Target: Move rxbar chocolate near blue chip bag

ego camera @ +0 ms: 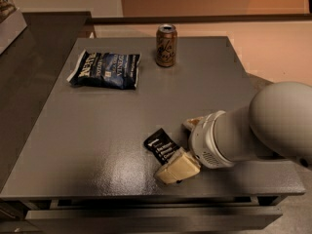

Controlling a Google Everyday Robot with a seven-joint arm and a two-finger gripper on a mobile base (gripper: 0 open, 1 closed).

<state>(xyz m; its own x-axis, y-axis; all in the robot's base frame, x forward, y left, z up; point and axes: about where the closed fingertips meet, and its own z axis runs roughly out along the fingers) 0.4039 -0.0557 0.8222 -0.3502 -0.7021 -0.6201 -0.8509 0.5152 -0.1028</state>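
The rxbar chocolate [160, 145], a small black wrapper with white lettering, lies flat on the grey table [97, 130] near its front edge. The blue chip bag [105, 69] lies flat at the table's far left. My gripper [185, 147] is low over the table at the bar's right end. Its tan fingers [176, 168] stand apart, one in front of the bar and one behind it, so it is open. The bar's right end lies between them. The bulky white arm covers the table's front right.
A gold-brown drink can [166, 45] stands upright at the back middle, to the right of the chip bag. A darker counter [29, 57] adjoins the table on the left. The table's front edge [146, 194] is just below the gripper.
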